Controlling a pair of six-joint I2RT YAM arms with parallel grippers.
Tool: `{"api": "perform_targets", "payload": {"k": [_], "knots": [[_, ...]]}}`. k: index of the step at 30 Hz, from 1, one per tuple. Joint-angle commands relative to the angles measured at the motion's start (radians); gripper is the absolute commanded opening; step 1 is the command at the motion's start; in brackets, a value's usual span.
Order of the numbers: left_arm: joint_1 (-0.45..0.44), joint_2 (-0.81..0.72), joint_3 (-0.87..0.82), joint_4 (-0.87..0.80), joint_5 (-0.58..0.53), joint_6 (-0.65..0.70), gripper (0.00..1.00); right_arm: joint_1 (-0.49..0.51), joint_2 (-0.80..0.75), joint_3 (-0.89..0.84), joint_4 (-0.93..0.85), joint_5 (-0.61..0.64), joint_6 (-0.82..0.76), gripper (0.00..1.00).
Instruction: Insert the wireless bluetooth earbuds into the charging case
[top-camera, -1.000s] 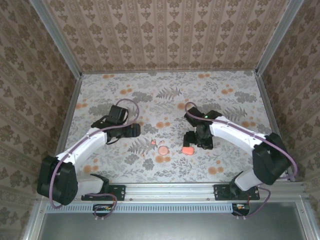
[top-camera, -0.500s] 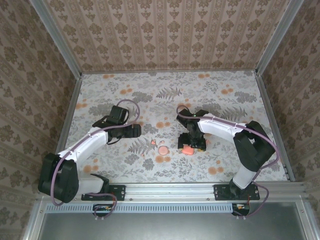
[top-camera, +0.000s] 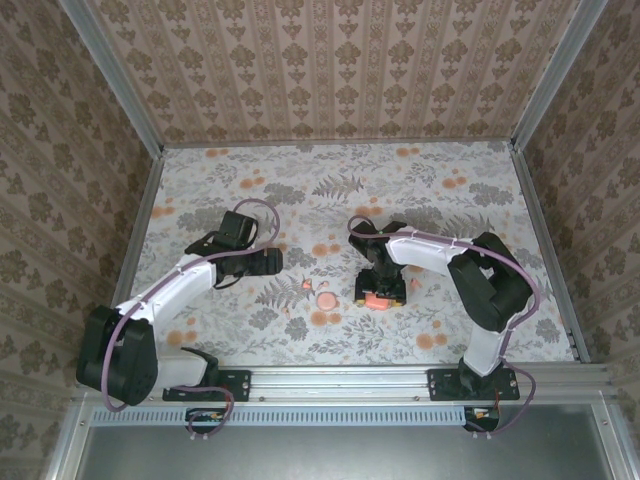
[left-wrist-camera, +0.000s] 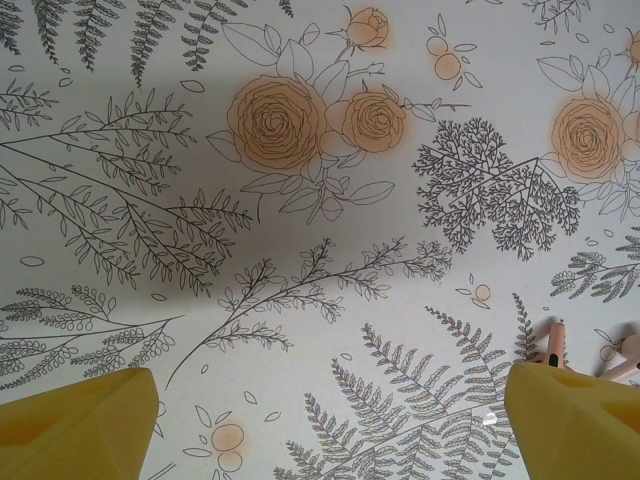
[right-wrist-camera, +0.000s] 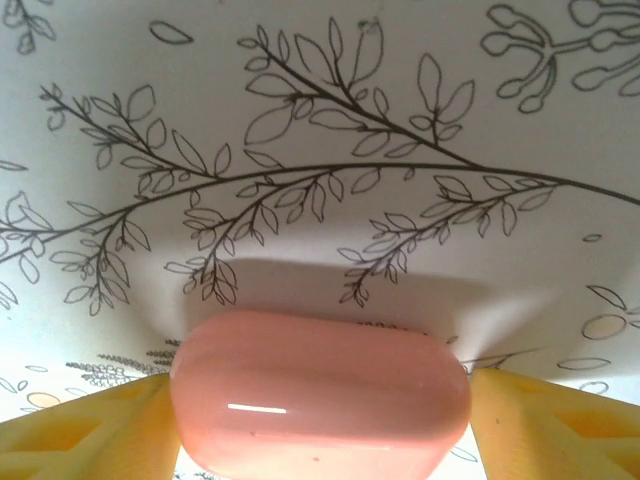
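right tool (top-camera: 379, 292) grips the shut charging case (right-wrist-camera: 320, 392) by its rounded ends; the slick shell may squirt out onto the desk (top-camera: 450, 180). left tool (left-wrist-camera: 330, 405) gapes empty near the earbuds (left-wrist-camera: 553, 342).

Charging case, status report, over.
Left tool open, empty. Right tool shut on charging case, lid looks closed. Earbuds loose on table by left tool. Nothing blocking.

far table (top-camera: 450, 180) open | right pincer (top-camera: 378, 297) straddles charging case (right-wrist-camera: 320, 395); disc (top-camera: 326, 299) beside
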Motion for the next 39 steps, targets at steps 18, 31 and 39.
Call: {"api": "perform_targets", "payload": {"k": [18, 31, 39], "knots": [[-0.016, -0.246, -0.252, 0.652, 0.301, 0.191, 0.78, 0.000, -0.467, -0.231, 0.586, 0.013, 0.081, 0.55], [-0.161, -0.216, -0.346, 1.101, 0.458, 0.465, 0.65, -0.014, -0.610, -0.361, 1.120, -0.165, 0.119, 0.54], [-0.224, -0.180, -0.320, 1.183, 0.455, 0.470, 0.64, -0.005, -0.604, -0.410, 1.319, -0.212, 0.173, 0.55]]}}
